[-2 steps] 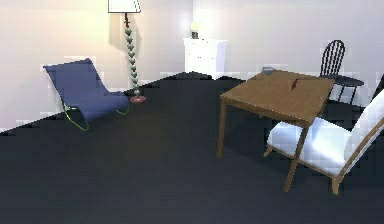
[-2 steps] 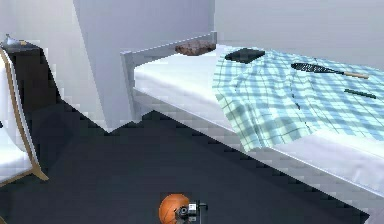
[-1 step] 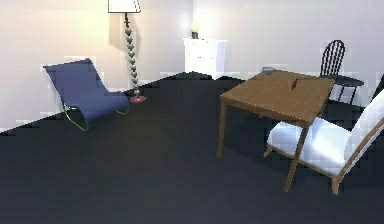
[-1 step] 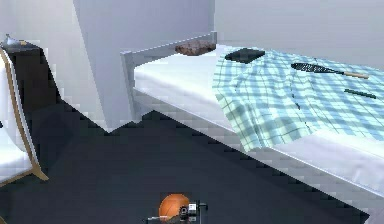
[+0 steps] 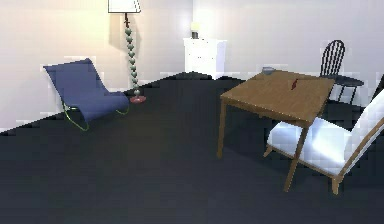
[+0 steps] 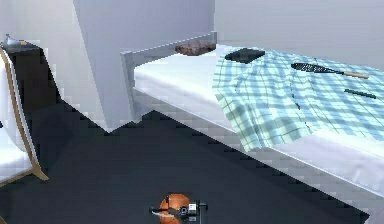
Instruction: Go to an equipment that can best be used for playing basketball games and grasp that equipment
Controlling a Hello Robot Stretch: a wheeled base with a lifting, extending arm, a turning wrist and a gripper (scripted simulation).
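Nearest, at the arm side view's bottom edge, gripper and orange basketball meet on dark floor; finger state and hold cannot be told. Centre on the basketball before lifting, since it probably rolls easily.

A blue lounge chair stands left, a wooden table right. A bed spans the arm side view's upper right.

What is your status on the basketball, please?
Gripper at the arm side view's bottom edge; cannot tell whether it holds anything. Orange basketball right at it. Bed farther out, clear of both.
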